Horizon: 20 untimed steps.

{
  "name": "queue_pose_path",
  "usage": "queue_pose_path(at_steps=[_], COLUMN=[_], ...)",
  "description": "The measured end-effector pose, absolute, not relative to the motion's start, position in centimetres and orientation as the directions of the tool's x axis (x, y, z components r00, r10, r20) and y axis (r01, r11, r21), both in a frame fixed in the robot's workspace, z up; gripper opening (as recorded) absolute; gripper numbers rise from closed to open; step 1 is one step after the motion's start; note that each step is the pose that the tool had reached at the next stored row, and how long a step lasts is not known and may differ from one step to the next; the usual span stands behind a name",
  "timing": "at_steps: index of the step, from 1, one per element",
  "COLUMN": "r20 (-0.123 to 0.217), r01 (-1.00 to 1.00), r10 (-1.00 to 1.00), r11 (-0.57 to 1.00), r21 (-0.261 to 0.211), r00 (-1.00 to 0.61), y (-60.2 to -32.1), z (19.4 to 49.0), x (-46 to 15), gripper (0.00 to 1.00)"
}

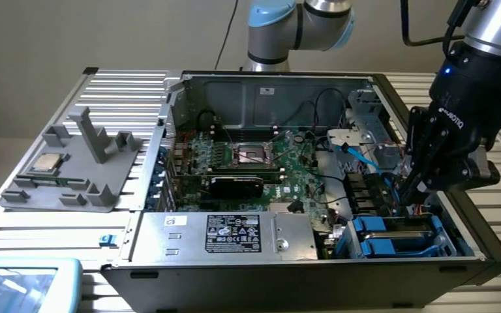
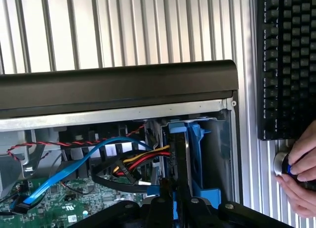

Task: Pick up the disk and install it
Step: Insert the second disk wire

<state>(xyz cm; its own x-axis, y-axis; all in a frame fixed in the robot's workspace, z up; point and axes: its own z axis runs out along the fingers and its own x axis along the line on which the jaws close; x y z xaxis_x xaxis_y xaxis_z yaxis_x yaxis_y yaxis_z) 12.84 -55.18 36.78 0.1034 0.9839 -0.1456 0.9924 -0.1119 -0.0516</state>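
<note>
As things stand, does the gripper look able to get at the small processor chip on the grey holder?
Probably not right away: the gripper is at the open top of the case by the blue drive bays, while the chip sits outside, with the case wall between.

The gripper [image 1: 417, 189] reaches down to the open top of the case [image 1: 459, 215] by the blue drive bays — its fingertips are hard to make out against the cables there. In the wrist view, only an edge-on sliver of the disk [image 2: 178, 164] shows just ahead of the gripper; its label is out of sight. Well beyond, a hand [image 2: 301, 171] and a keyboard [image 2: 286, 65] are cut off by the frame edge.
</note>
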Motion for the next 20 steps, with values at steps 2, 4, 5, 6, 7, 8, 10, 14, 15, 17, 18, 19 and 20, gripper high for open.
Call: queue_pose_path(at_steps=[2,4,5,6,7,8,10,14,15,17,18,19,20], r20=[-0.146,-0.146,-0.145,-0.146,-0.146,-0.146,-0.142,-0.133,-0.131,-0.127,-0.126,-0.125,-0.124], r01=[0.992,0.992,0.992,0.992,0.992,0.992,0.992,0.992,0.992,0.992,0.992,0.993,0.993], r10=[0.984,0.984,0.984,0.984,0.984,0.984,0.984,0.985,0.986,0.986,0.987,0.987,0.987], r11=[-0.113,-0.114,-0.114,-0.114,-0.114,-0.114,-0.114,-0.113,-0.113,-0.112,-0.111,-0.11,-0.109], r21=[-0.052,-0.051,-0.051,-0.05,-0.05,-0.05,-0.05,-0.051,-0.051,-0.052,-0.052,-0.051,-0.051], r00=[0.104,0.105,0.105,0.105,0.106,0.106,0.105,0.106,0.105,0.104,0.104,0.103,0.102], y=[-55.2,-55.3,-55.3,-55.3,-55.4,-55.5,-56.0,-56.6,-56.6,-56.6,-56.6,-56.6,-56.6], z=[36.8,36.8,36.8,36.8,36.8,36.8,36.6,36.1,36.0,35.7,35.6,35.4,35.3], x=[12.8,12.6,12.5,12.4,12.3,12.3,12.3,12.4,12.4,12.4,12.4,12.4,12.4], gripper=[0.16,0.16,0.16,0.16,0.16,0.16,0.16,0.16,0.16,0.16,0.16,0.16,0.16])
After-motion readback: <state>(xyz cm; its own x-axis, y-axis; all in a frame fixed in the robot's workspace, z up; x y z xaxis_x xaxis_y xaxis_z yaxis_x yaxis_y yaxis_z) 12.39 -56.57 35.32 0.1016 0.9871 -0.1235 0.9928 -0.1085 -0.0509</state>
